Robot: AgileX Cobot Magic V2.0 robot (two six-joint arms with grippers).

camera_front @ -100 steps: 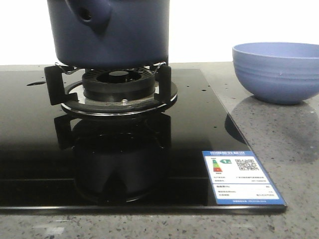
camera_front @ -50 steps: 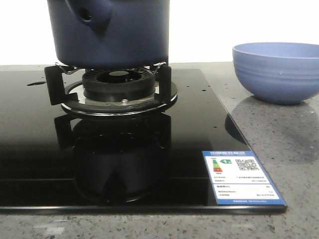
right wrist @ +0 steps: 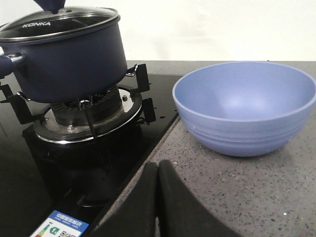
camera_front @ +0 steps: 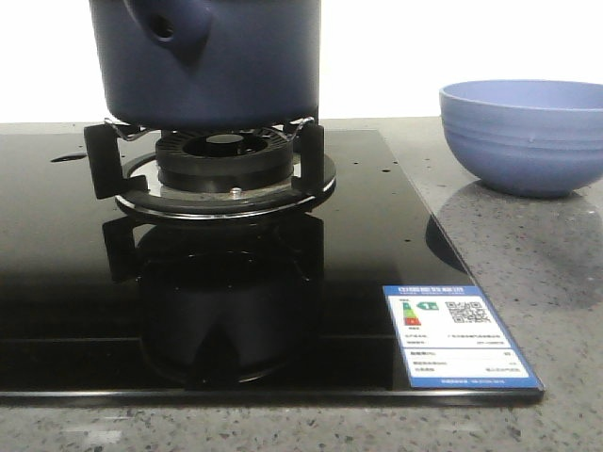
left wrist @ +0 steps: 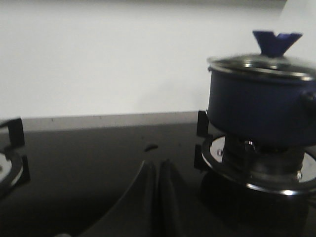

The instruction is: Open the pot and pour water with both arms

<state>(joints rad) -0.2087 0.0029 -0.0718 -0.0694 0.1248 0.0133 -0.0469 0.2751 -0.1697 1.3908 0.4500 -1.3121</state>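
Note:
The dark navy pot (camera_front: 212, 61) stands on the gas burner's trivet (camera_front: 221, 169), its hollow side stub (camera_front: 170, 26) toward the front left. A glass lid with a blue knob (left wrist: 275, 43) covers the pot (left wrist: 256, 106), and the lid (right wrist: 59, 22) carries the word KONKA. My left gripper (left wrist: 157, 165) is shut with nothing in it, low over the black hob, apart from the pot. My right gripper (right wrist: 158, 168) is shut and empty over the grey counter, between the pot (right wrist: 64, 61) and the light-blue bowl (right wrist: 247, 111). Neither gripper shows in the front view.
The light-blue ribbed bowl (camera_front: 523, 137) sits on the speckled counter at the right of the black glass hob (camera_front: 367, 235). An energy label (camera_front: 457, 334) is stuck at the hob's front right corner. A second burner (left wrist: 10, 163) lies off to the pot's left.

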